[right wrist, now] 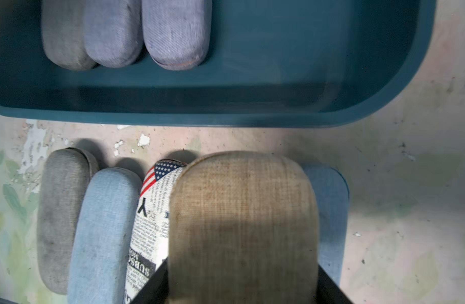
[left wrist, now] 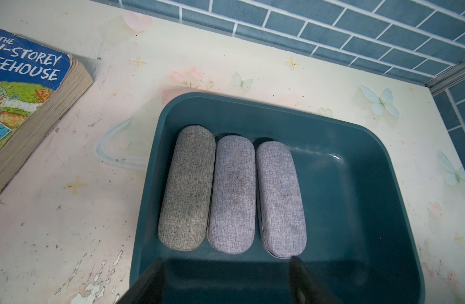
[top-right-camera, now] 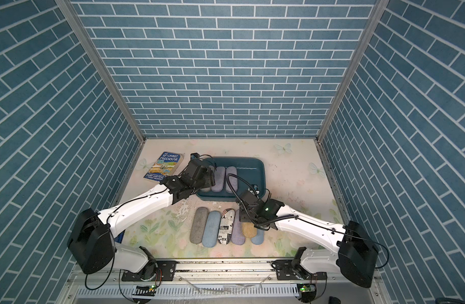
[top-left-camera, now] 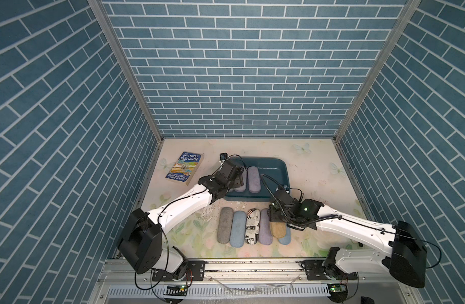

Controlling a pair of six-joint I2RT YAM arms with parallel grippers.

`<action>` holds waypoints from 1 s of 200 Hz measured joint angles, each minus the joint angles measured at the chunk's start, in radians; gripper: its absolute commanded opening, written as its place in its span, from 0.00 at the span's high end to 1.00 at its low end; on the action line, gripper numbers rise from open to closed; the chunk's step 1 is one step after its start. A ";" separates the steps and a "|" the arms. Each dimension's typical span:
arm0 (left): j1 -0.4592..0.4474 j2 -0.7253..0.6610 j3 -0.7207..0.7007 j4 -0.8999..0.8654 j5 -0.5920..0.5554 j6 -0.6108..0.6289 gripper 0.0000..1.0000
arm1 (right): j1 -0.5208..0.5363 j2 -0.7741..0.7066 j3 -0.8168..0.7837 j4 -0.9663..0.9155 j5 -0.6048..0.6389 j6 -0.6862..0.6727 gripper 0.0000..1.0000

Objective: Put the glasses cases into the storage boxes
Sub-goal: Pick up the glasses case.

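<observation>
Three cases (left wrist: 231,194) lie in the tub (left wrist: 357,210) just ahead of the parted, empty left gripper (left wrist: 227,260), while the right gripper (right wrist: 242,263) clamps the tan case (right wrist: 241,205), five more cases beside it still waiting.

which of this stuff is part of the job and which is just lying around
Job: teal tub; three cases in it; tan case in the right end effector; five cases in the row outside.
Lying about: blue book.
</observation>
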 measured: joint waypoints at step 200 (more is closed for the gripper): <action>0.091 -0.182 -0.172 -0.016 0.006 0.004 0.25 | -0.376 0.535 0.508 0.088 -0.145 -0.334 0.42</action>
